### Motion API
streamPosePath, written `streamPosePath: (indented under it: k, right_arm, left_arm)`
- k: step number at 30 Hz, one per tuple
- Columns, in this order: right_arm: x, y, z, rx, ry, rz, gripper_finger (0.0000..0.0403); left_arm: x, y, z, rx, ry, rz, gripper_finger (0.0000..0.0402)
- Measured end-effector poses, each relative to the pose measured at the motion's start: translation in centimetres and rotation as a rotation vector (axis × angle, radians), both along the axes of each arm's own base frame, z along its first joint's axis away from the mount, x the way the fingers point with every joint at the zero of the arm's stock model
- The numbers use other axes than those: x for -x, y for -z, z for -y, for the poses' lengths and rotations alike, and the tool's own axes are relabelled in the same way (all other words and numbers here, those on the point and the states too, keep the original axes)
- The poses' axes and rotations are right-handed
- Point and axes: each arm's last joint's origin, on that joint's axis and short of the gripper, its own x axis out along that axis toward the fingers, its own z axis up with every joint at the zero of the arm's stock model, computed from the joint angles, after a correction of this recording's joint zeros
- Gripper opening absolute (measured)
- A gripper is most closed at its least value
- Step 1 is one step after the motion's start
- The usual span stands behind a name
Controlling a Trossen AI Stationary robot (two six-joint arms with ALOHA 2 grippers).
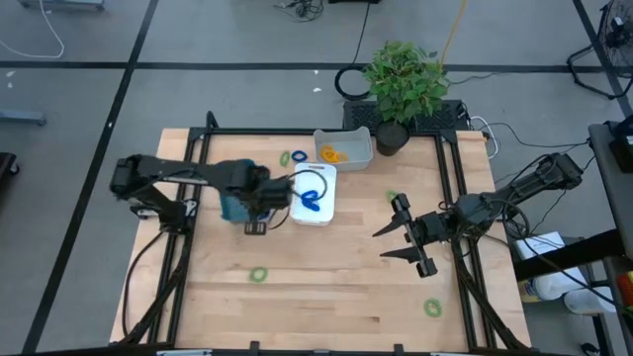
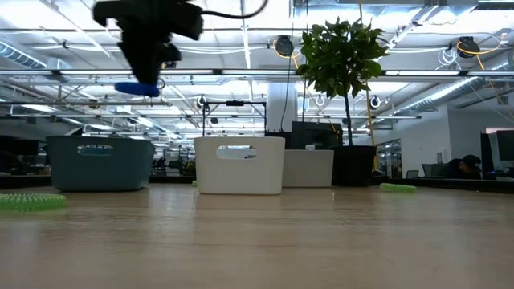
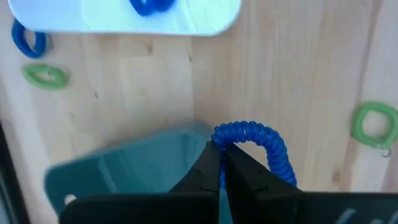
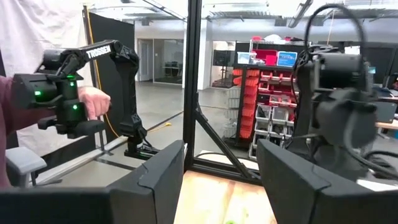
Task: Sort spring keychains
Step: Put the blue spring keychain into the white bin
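**Left arm holding a blue spring keychain above the teal tray**

The left gripper (image 3: 221, 163) has its fingers (image 3: 202, 171) clenched on a blue spring keychain (image 3: 258, 140), whose coiled loop arches out to one side of the fingertips. In the low view the same blue coil (image 2: 136, 87) hangs under the raised gripper (image 2: 148, 56), well above the bench (image 1: 326, 287). Directly below the fingers lies the open teal tray (image 3: 137, 165); from overhead it (image 1: 235, 207) shows just beside the white tray (image 1: 326, 203).

The white tray holds blue keychains (image 1: 311, 199). Behind it stands a second white tray (image 1: 361, 143) with an orange-yellow keychain (image 1: 332, 153) inside. A green keychain (image 1: 300, 156) and a blue one (image 1: 285, 157) lie on the bench to the left of the second white tray, just beside each other.

More green keychains lie loose on the wood: one near the front left (image 1: 259, 275), one near the front right (image 1: 432, 308), and one near the middle right (image 1: 391, 197), close to the right arm.

The right gripper (image 1: 401, 237) hovers over the right side of the bench, its fingers (image 4: 155, 180) spread apart and holding nothing.

A potted plant (image 1: 404, 84) stands at the far edge of the bench. In the right wrist view a person's hand (image 4: 93, 102) grips a handheld controller (image 4: 56, 93) beyond the bench.
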Motion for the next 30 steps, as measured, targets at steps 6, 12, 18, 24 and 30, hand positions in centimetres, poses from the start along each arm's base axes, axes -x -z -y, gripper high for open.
streamPosePath:
  k: [6, 12, 18, 24, 30]
  right_arm:
    - [0.0, 0.0, 0.0, 0.000, 0.000, -0.001, 0.0186]
    - [0.0, 0.0, 0.0, 0.005, 0.001, 0.000, 0.0185]
    - [0.0, 0.0, 0.0, 0.007, 0.001, 0.001, 0.0185]
    - [0.0, 0.0, 0.0, 0.007, 0.001, 0.001, 0.0185]
    - [0.0, 0.0, 0.0, 0.012, 0.002, 0.003, 0.0181]
  left_arm:
    - [-4.0, -0.4, -2.3, -0.019, 0.046, -0.008, 0.0005]
    - [-7.7, -0.2, -4.5, -0.031, 0.081, 0.006, 0.0005]
    - [-10.8, 0.6, -6.8, -0.043, 0.093, 0.023, 0.0005]
    - [-12.6, 2.3, -9.3, -0.046, 0.051, 0.049, 0.0005]
    - [-13.9, 4.9, -11.1, -0.019, 0.037, 0.066, 0.0005]
